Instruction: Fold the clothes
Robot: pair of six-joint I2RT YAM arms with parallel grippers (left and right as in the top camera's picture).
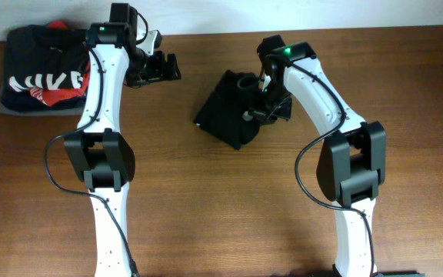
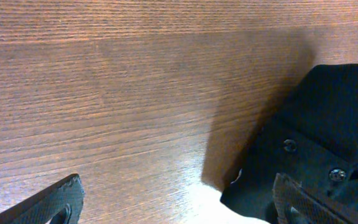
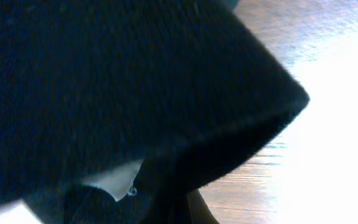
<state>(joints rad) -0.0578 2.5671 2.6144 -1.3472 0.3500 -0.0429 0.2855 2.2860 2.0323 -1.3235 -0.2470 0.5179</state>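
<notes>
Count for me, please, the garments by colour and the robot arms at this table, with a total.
Plain black garment: 1
Black top with white letters and red print: 1
Grey garment, only an edge showing under the printed top: 1
Robot arms: 2
Total: 5

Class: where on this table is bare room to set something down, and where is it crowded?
Bare: tabletop between the left arm and right arm, below the black garment; right of the right arm. Crowded: far left corner, around folded printed top.
</notes>
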